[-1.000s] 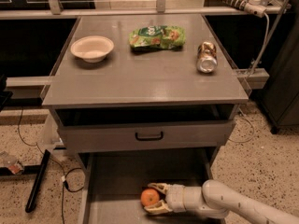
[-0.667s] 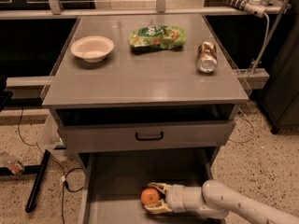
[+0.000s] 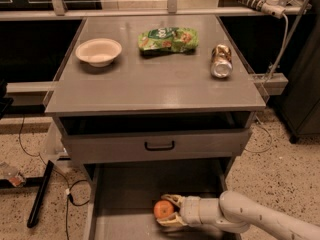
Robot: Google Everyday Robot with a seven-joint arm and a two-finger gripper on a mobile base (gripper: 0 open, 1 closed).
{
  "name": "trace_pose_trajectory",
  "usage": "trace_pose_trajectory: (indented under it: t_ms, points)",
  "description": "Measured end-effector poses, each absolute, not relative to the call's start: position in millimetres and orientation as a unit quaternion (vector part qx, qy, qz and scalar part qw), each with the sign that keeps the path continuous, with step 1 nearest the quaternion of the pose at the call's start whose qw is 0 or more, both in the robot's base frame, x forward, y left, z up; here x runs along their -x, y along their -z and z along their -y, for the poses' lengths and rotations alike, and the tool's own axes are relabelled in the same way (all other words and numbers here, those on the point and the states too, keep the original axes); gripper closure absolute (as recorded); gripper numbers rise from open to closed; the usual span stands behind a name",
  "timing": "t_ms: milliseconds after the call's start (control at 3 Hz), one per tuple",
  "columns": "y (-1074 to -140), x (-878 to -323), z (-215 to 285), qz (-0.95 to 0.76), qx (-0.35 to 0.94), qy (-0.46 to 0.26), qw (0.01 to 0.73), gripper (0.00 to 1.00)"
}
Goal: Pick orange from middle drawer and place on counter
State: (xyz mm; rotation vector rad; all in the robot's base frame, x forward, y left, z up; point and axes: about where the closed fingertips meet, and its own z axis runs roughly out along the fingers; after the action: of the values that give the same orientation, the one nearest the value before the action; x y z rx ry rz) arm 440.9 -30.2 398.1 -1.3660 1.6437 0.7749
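In the single camera view we look down on the counter (image 3: 150, 79), and we place everything else from it. Three things sit on top: a white bowl (image 3: 99, 51) near the back left corner, a green bag (image 3: 168, 39) at the back middle, and a can (image 3: 221, 61) lying on its side towards the right edge, all well apart from one another.

Just under the counter's front edge there is a dark gap, and below that a closed drawer front (image 3: 159, 145) with a black handle.

Lower again, the middle drawer (image 3: 125, 194) stands pulled out well in front of the counter, with its flat grey floor showing. The orange (image 3: 163, 209) is held just above that floor, below the counter's front edge and a little right of its middle.

The arm (image 3: 250, 216) reaches in from the lower right, below the counter's right corner. Its gripper (image 3: 166, 210) is down in the drawer at the orange, with one finger (image 3: 170, 199) on the far side and the other on the near side. The jaws are parted only by the fruit's width, and both appear to touch it, so we read it as a grasp.
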Motion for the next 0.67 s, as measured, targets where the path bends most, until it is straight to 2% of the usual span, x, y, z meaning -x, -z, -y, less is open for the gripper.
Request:
trace_pose_trajectory:
  t_ms: [667]
  points:
    - [-497, -459, 79, -0.658, 0.555, -0.272, 0.43, 1.0]
